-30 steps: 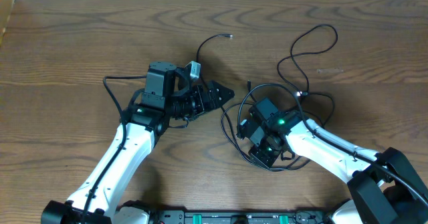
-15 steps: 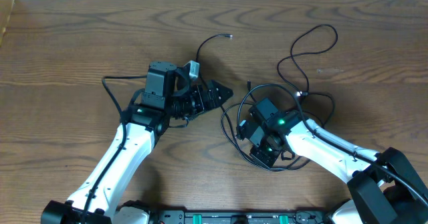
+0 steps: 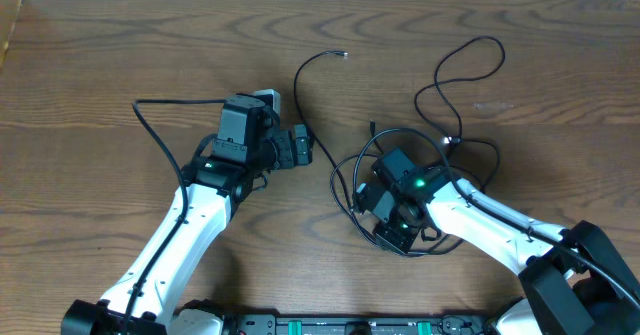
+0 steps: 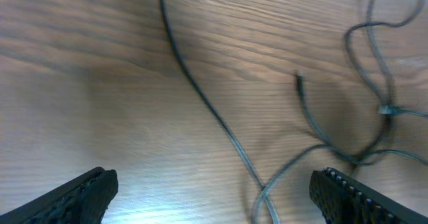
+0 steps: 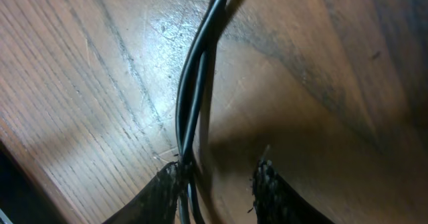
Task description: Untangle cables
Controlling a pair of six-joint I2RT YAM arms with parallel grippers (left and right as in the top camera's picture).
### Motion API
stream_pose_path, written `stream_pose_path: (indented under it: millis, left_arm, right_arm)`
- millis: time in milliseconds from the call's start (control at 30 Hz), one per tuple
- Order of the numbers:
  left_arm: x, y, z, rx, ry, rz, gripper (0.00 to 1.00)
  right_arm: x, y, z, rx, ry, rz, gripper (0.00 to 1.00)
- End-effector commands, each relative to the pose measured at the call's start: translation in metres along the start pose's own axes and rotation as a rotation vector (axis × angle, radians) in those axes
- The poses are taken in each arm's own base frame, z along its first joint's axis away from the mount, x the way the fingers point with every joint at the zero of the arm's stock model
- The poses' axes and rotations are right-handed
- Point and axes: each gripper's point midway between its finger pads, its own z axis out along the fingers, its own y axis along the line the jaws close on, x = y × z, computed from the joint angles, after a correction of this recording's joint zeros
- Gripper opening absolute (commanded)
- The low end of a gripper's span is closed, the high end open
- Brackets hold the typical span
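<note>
End effector states differ: the left end effector [image 4: 215, 197] is held wide and empty above the worktop [image 4: 87, 97], while the right end effector [image 5: 221, 184] is narrowly parted with two black cables [image 5: 197, 70] set at one edge of the gap, unpinched; the other cables are spread around it.
</note>
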Motion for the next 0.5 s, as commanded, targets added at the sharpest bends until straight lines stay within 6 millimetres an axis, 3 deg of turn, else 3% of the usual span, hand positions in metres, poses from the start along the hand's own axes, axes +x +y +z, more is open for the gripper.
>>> stream_pose_path:
  millis: [0,200,467]
  left_arm:
    - [-0.002,0.013,0.001,-0.078,-0.014,0.126,0.96]
    - [-0.002,0.013,0.001,-0.078,-0.013,0.159,0.97]
    - [-0.002,0.013,0.001,-0.078,-0.013,0.159,0.97]
  right_arm:
    - [0.000,0.011,-0.001,-0.028,-0.008,-0.057,0.36]
    - [-0.001,0.027,0.001,-0.072,-0.004,-0.127,0.38]
    - [0.003,0.031,0.004,-0.077,0.008,-0.145,0.22]
